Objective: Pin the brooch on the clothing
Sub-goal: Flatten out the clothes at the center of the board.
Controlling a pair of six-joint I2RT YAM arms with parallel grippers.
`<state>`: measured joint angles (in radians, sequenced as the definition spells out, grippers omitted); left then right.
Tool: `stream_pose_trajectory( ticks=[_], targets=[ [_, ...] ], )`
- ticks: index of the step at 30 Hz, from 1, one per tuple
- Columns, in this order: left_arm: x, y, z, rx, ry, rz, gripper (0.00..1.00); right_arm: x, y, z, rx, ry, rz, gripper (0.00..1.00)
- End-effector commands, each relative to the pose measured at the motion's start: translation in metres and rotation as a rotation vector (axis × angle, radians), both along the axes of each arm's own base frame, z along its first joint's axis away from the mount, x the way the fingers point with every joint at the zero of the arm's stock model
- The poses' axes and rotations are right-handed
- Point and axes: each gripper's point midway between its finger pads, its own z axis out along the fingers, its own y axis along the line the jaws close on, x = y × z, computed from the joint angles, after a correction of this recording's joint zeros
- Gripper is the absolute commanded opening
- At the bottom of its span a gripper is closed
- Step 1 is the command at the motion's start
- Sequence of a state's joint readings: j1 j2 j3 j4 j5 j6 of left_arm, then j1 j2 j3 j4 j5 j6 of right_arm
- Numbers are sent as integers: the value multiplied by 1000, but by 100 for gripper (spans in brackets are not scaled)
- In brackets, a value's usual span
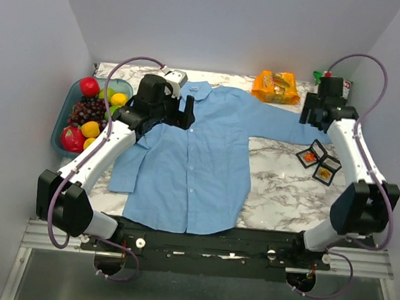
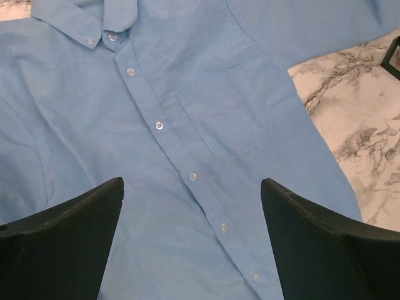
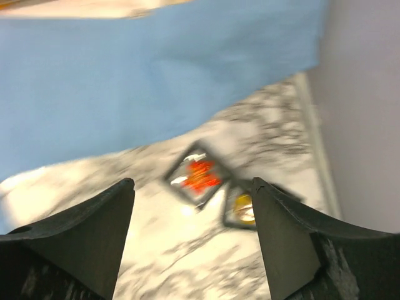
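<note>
Right tool hangs open near the brooch.

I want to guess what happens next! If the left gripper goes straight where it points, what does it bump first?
Probably the shirt. The open left gripper points at its front, around the button row near the pocket. How far off is hard to tell.

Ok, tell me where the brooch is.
In the top view the brooch sits in a black tray on the right, just below the shirt's sleeve, beside a second tray.
</note>
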<state>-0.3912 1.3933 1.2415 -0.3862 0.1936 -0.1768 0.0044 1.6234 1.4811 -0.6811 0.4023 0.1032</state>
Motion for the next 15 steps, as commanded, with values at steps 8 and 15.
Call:
stream_pose_trajectory(
  ticks=[8,15],
  targets=[
    [-96,-88,-49,93,100,-231,94,-118,125,-51,386,-13,242,81],
    [-191,-181,-88,-35,222,-374,94,-117,111,27,360,-243,206,83]
  ],
)
